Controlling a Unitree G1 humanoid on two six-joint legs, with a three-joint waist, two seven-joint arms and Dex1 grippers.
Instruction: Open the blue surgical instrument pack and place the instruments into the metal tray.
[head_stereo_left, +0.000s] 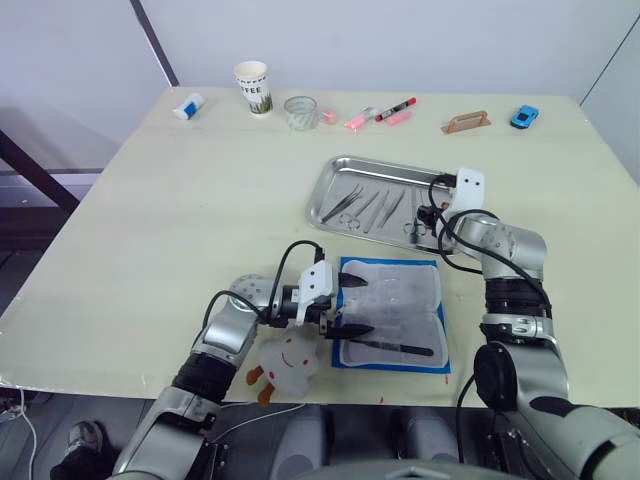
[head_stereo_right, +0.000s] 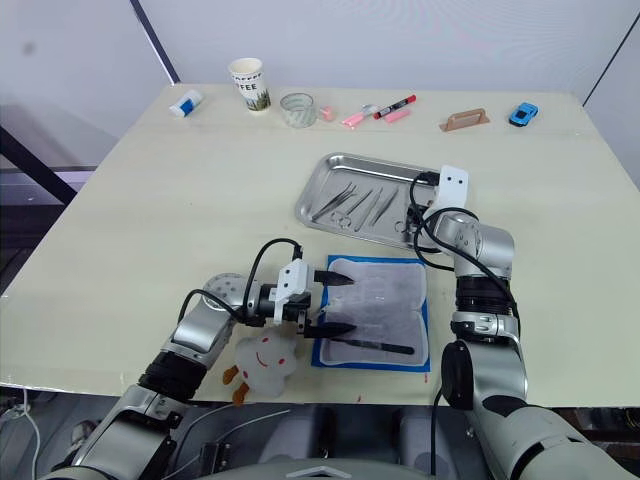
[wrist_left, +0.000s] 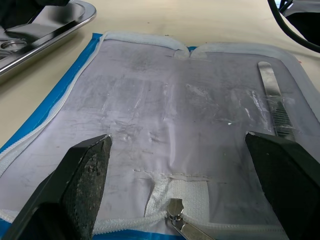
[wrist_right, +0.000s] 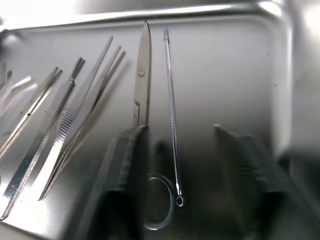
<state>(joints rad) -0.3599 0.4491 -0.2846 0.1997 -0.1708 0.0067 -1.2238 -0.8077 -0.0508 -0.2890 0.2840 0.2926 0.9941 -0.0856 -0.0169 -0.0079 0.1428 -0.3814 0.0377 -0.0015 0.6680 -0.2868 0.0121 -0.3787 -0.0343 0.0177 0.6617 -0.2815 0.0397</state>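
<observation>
Nearest: white smiling plush toy (head_stereo_left: 285, 362) at the surface's front edge, just beside the left arm.
Left gripper (head_stereo_left: 345, 305): fingers spread wide, gripping nothing, hovering over the near-left edge of the pack.
Pack: blue surgical instrument pack (head_stereo_left: 392, 312) lies unzipped and flat, white lining up, just in front of the tray.
Left in pack: one slim dark tool (head_stereo_left: 392, 347) along the front edge; in the left wrist view it (wrist_left: 271, 102) looks like tweezers, though partly hidden.
Tray: metal tray (head_stereo_left: 340, 170) behind the pack holds several instruments (head_stereo_left: 365, 210), including scissors (wrist_right: 141, 85) and a thin probe (wrist_right: 171, 110).
Right gripper (head_stereo_left: 432, 218): over the tray's right end, fingers apart, apparently empty.
Progress: opening done, most tools moved; seemingly one left to lift across.
Back edge: paper cup (head_stereo_left: 253, 87), markers (head_stereo_left: 380, 113), blue toy car (head_stereo_left: 524, 116).
</observation>
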